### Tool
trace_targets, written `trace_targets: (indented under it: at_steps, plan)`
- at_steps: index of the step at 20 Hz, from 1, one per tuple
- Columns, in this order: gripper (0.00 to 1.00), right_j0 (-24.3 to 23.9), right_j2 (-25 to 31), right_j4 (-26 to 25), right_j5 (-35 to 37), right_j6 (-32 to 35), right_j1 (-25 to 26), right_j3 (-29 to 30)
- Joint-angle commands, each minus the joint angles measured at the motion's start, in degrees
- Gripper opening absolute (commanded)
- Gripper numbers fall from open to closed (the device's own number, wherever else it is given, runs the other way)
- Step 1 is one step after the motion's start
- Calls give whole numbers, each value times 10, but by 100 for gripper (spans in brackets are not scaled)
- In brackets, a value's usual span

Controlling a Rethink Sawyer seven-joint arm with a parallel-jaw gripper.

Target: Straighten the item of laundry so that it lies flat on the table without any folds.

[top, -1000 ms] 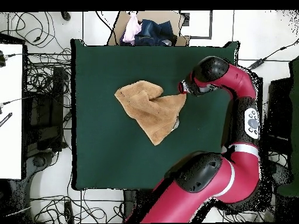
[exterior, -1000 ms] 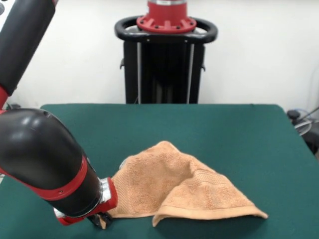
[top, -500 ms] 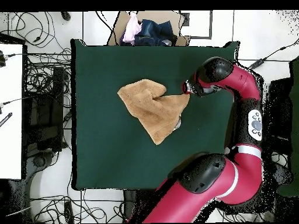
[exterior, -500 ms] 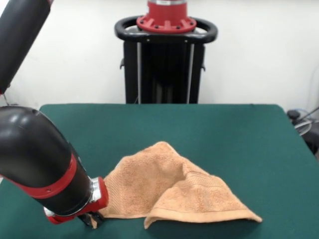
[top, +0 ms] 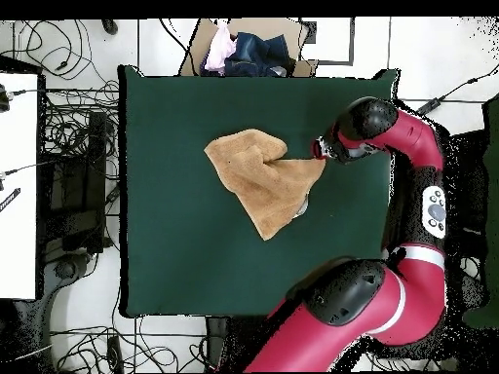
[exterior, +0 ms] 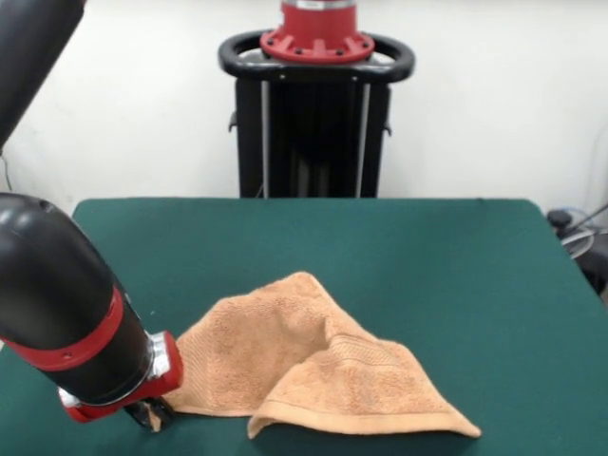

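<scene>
The towel (exterior: 313, 375) is lying crumpled on the green worktop (exterior: 446, 275), gathered into a rough triangle with one layer folded over another. In the front view a hemmed edge is running along its near side to a point at the right, and a ridge is rising up the middle to a rounded peak. The left corner of the cloth is being drawn out to the hand (exterior: 150, 414), which is set low against the worktop at the end of the black and red arm (exterior: 66, 328). The hand is touching that corner, and the dark tips are seen pressed close at the cloth; the corner appears to be pinched between them, though the grip itself is largely hidden by the wrist.

In the overhead view the towel (top: 261, 177) is lying a little above the middle of the worktop (top: 175, 263), with one pointed corner being stretched to the right as far as the hand (top: 321, 153). A second point is directed downward, and a folded, rounded lobe is lying at the upper left. The arm (top: 414, 195) is being carried in from the right side, bending over the worktop's right edge. A cardboard box (top: 255, 51) holding dark and pink cloth is standing just beyond the worktop's top edge. Cables (top: 68, 127) are lying on the floor at the left.
</scene>
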Motion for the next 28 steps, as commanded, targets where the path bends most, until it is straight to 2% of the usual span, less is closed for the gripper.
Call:
trace_targets:
  at_steps: [1,12,24,25,28]
  plan:
    - [0,-9,-16,-46,-32,-113,-33,34]
    - [0,-28,-21,-55,-64,-108,-66,88]
    - [0,-40,-9,-56,-88,-107,-55,100]
    - [100,-40,-10,-57,-96,-100,-58,108]
    - [100,-38,-14,-56,-101,-86,-60,118]
